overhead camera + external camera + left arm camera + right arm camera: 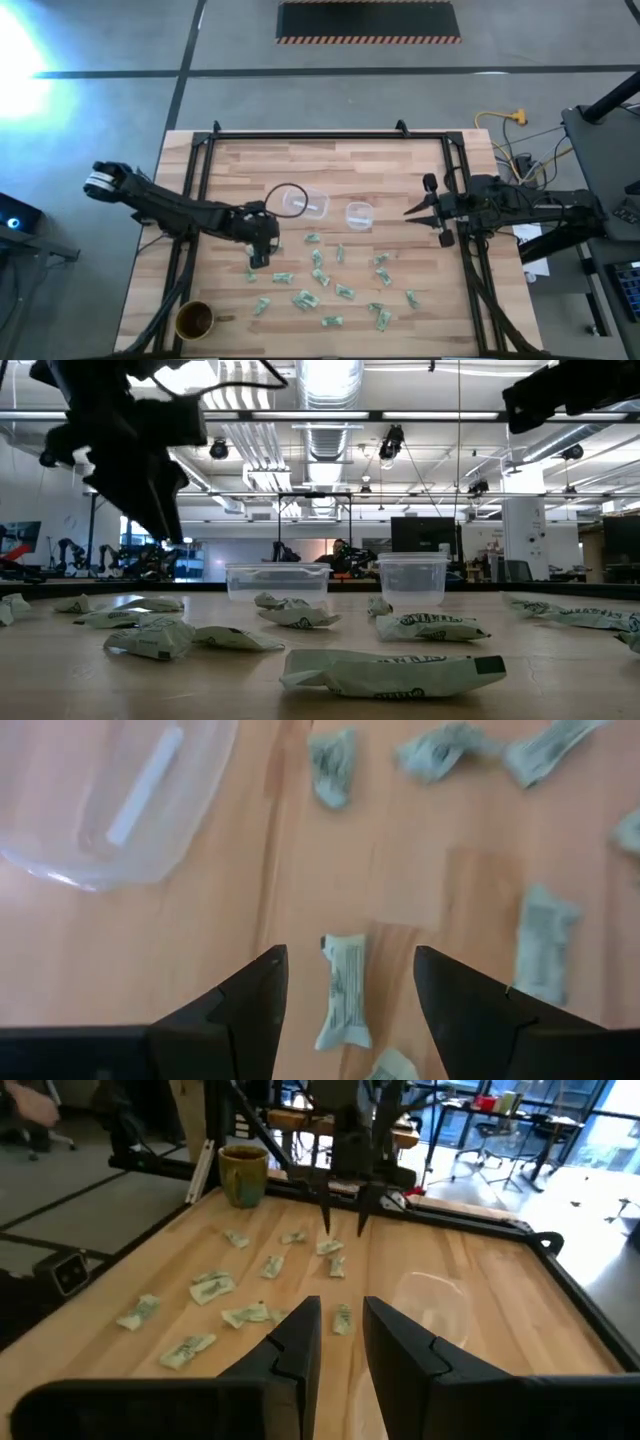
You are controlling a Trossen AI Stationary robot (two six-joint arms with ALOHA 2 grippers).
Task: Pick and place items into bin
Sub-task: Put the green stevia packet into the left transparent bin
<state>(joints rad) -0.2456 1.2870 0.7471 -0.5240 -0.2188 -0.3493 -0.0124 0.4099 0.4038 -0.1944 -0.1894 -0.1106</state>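
My left gripper [345, 982] hangs with its fingers apart over one small pale green-and-white crinkled wrapped item [343, 990] lying on the light wooden table [400, 160], beside the clear plastic bin [312, 203]. More wrapped items [340, 292] lie scattered nearby. My right gripper [425, 209] waits, slightly parted, at the table's right edge.

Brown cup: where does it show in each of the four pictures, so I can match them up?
High view: brown cup at the table corner, lower left.
Low view: not in it.
Left wrist view: not in it.
Right wrist view: upper left, at the far corner.
Shared landmark: the left gripper, open above the wrapped pieces, shows in all four views.
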